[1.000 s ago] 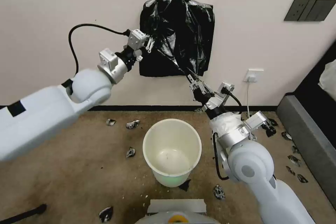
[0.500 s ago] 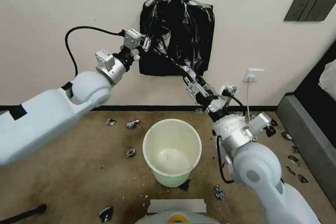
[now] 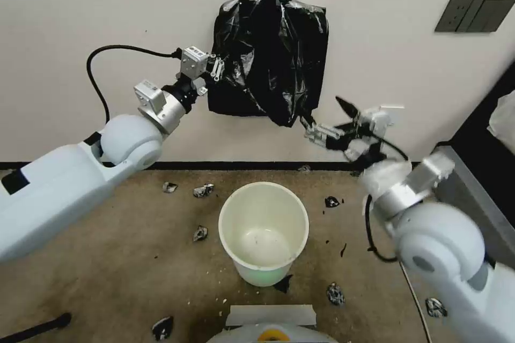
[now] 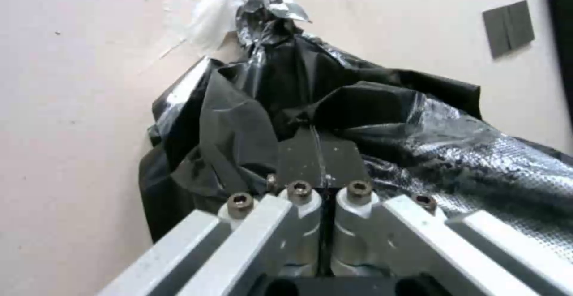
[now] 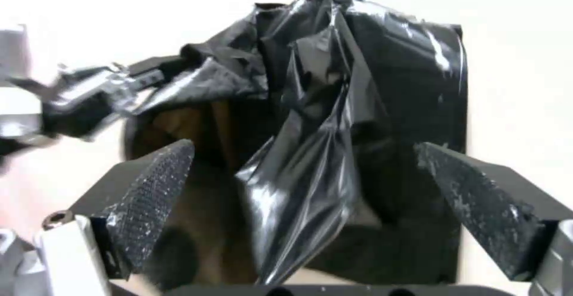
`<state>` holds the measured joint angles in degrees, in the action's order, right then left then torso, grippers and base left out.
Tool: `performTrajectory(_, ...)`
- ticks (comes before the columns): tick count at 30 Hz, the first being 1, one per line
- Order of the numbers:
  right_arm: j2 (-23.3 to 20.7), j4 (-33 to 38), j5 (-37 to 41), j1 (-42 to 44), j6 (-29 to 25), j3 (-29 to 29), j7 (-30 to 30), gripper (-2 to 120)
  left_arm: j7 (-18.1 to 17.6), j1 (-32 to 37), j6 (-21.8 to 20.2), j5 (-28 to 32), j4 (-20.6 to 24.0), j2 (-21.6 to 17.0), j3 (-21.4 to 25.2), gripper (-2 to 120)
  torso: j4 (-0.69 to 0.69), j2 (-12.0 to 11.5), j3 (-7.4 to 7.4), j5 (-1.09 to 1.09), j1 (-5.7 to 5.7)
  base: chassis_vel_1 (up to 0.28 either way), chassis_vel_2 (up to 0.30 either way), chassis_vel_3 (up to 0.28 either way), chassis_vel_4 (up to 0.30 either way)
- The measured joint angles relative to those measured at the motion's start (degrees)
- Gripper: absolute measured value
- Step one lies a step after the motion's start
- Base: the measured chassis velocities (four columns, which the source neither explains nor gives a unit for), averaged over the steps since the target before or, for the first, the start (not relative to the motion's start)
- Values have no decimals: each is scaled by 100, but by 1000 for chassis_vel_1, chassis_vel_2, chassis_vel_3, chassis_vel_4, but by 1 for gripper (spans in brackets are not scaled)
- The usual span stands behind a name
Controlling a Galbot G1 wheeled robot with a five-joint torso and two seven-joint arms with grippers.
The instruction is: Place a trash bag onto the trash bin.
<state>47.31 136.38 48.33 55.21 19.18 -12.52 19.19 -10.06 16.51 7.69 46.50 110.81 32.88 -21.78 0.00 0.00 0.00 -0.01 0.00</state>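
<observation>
Progress is early. In the head view the trash bag [image 3: 257,72] hangs on the wall [image 3: 107,10], well above the empty trash bin [image 3: 264,230] on the floor; the left gripper [image 3: 215,67] holds its near edge, and the right gripper [image 3: 316,133] sits just below its lower corner. The left wrist view shows that gripper's fingers [image 4: 319,155] pinched together on black film. The right wrist view shows wide-spread pads [image 5: 156,188] with loose plastic between them, ungripped. Freeing the bag and fitting it over the bin remain.
</observation>
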Motion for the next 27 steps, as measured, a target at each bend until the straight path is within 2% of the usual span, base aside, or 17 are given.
performTrajectory(2,-355,-180,110,-707,326,356,118,100,2,3,-2,-2,14,-46,-6,0,-1,0,0,1,0,0,0,0,0)
performTrajectory(4,-426,-234,127,-894,402,470,147,100,4,12,-2,-3,18,-58,-1,0,-1,0,0,1,0,0,0,0,0)
performTrajectory(6,-635,-463,263,-1901,703,1215,291,100,16,99,1,-4,48,-98,87,0,0,0,0,1,0,0,0,0,0)
performTrajectory(8,-652,-502,285,-2080,755,1364,311,100,18,124,1,-5,53,-98,107,0,0,0,0,0,0,0,0,0,0)
performTrajectory(9,-665,-619,332,-2633,941,1857,385,100,19,192,1,-9,69,-92,159,0,1,0,0,-1,0,0,0,0,0)
performTrajectory(12,-427,-957,409,-3540,1237,2730,583,100,8,614,-6,-22,251,-243,621,0,-9,0,0,-3,0,0,0,0,0)
performTrajectory(13,-427,-957,409,-3540,1237,2730,583,100,8,614,-6,-22,251,-243,621,0,-9,0,0,-3,0,0,0,0,0)
performTrajectory(15,-32,-1284,434,-4227,1542,3338,758,100,-23,1190,-3,-47,460,-523,1157,0,7,0,1,4,0,0,0,0,0)
performTrajectory(17,-18,-1295,436,-4258,1570,3368,771,100,-23,1199,-3,-47,463,-526,1164,0,8,0,1,1,0,0,0,0,0)
performTrajectory(18,32,-1336,440,-4396,1747,3504,838,100,-23,1279,-3,-47,486,-555,1213,0,10,0,1,-8,0,0,0,0,0)
performTrajectory(19,69,-1381,396,-4559,2048,3694,983,100,-24,1338,2,-52,514,-589,1257,0,4,0,0,-1,0,0,0,0,0)
performTrajectory(24,-31,-1403,162,-4647,2259,3857,1051,99,-21,1382,3,-51,541,-617,1275,0,-5,0,0,2,0,0,0,0,0)
performTrajectory(27,-169,-1363,44,-4663,2265,3939,1051,99,-18,1371,4,-44,545,-618,1272,0,-1,0,0,-2,0,0,0,0,0)
